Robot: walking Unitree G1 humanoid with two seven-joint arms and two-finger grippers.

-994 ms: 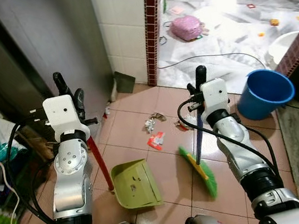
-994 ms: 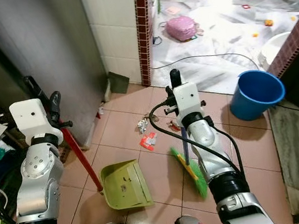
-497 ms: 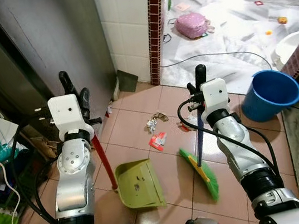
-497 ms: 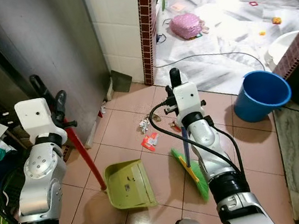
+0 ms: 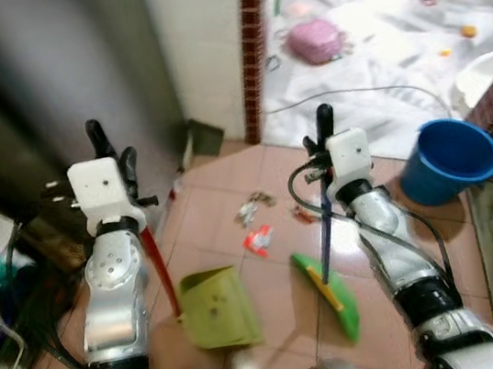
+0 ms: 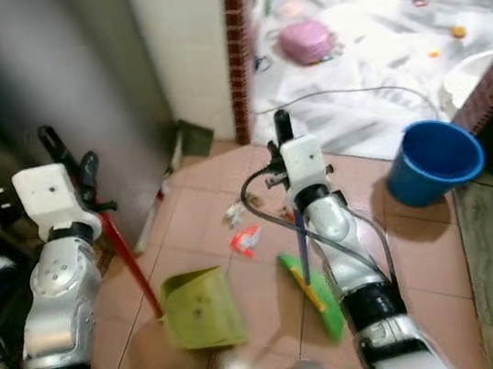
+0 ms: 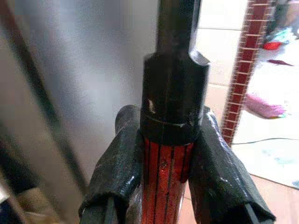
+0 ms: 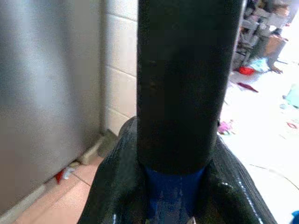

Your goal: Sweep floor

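My left gripper (image 5: 110, 151) is shut on the red handle (image 7: 164, 184) of a green dustpan (image 5: 214, 308), which rests on the pink floor tiles in front of me. To its right, my right gripper (image 5: 321, 127) is shut on the blue handle (image 8: 170, 191) of a broom. The green broom head (image 5: 329, 291) touches the floor beside the dustpan. A red wrapper (image 5: 256, 239) and crumpled litter (image 5: 250, 208) lie on the tiles just beyond both tools. The eye views are blurred.
A blue bucket (image 5: 454, 153) stands on the right. A grey metal wall (image 5: 72, 71) and a tiled corner with a brick strip (image 5: 255, 44) are ahead on the left. Beyond lie a littered white floor, a pink object (image 5: 313, 40) and a cable (image 5: 354, 94).
The whole picture has blurred and shifted a little, so the camera is moving. Both grippers hold their handles as before; dustpan and broom head stay side by side.
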